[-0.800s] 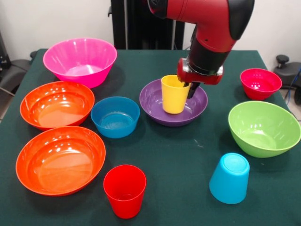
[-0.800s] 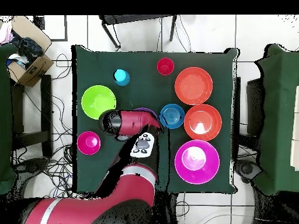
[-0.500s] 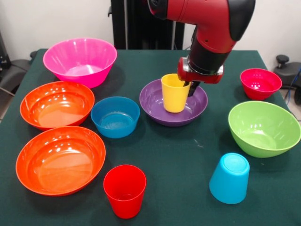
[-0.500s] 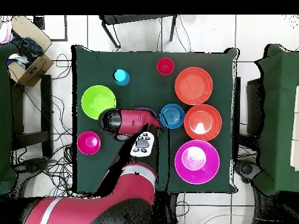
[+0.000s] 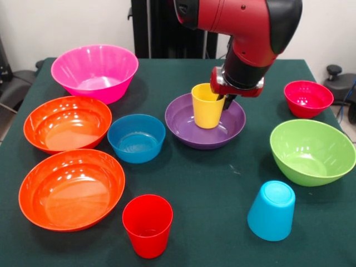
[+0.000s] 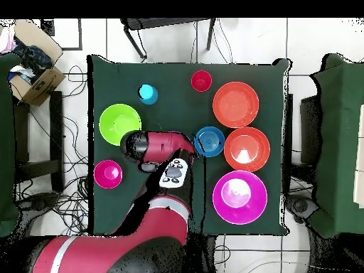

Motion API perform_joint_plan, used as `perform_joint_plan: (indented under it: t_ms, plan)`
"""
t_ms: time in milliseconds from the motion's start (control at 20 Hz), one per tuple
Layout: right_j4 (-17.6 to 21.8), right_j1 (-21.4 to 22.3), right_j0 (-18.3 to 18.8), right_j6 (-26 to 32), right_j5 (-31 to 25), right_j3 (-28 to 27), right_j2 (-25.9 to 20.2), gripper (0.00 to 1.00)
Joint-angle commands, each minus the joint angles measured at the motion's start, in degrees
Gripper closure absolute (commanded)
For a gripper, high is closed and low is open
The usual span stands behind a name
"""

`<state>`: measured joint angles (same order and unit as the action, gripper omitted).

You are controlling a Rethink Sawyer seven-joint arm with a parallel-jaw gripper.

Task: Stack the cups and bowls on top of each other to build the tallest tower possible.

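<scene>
1. Right now my gripper [image 5: 225, 100] is closed on the far-right rim of the yellow cup [image 5: 207, 105], one finger inside the cup and the other visible outside it. The cup stands upright in, or just above, the wide purple bowl [image 5: 189, 133]; I cannot tell whether its base is touching.
2. I judge this to be an early step: no tower exists yet, and every other piece lies singly on the tabletop [image 5: 222, 183].
3. The other pieces:
   - On the left sit the magenta bowl [image 5: 94, 71], two orange bowls [image 5: 67, 123] [image 5: 71, 188], and the small blue bowl [image 5: 136, 137].
   - On the right sit the lime green bowl [image 5: 311, 151] and the small crimson bowl [image 5: 307, 98].
   - At the near edge stand the red cup [image 5: 147, 224], upright, and the light blue cup [image 5: 271, 210], upside down.
4. The next move probably calls for settling where this cup belongs. A tall tower wants wide bowls lowest, so the cup may have to wait.
5. Room to move: open tabletop lies in the near middle, between the purple bowl and the two near cups. The left side is crowded, with the orange bowls close to that edge.
6. From overhead my arm [image 6: 153, 149] covers the purple bowl, so I rely on the front view there.
</scene>
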<state>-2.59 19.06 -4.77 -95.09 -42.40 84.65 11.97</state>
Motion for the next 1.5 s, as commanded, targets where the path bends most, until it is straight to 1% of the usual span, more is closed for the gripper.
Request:
perform_joint_plan:
  t_ms: [50, 550, 1050, 1100, 1300, 1500]
  plan:
    - [-1.3, -1.4, -0.5, -8.7, -2.9, -3.5, -4.7, 1.00]
    - [-1.0, -0.8, -0.5, -8.3, -1.1, -2.8, -4.8, 1.00]
    - [-0.8, -1.0, -0.6, -8.2, -0.5, -2.9, -4.8, 1.00]
    - [-0.7, -1.1, -0.8, -8.1, -0.4, -3.0, -4.7, 0.00]
    - [-0.9, -1.0, -0.5, -8.0, -0.3, -3.0, -5.0, 0.00]
    - [-0.7, -0.3, -0.8, -8.0, -1.6, -2.5, -4.7, 0.00]
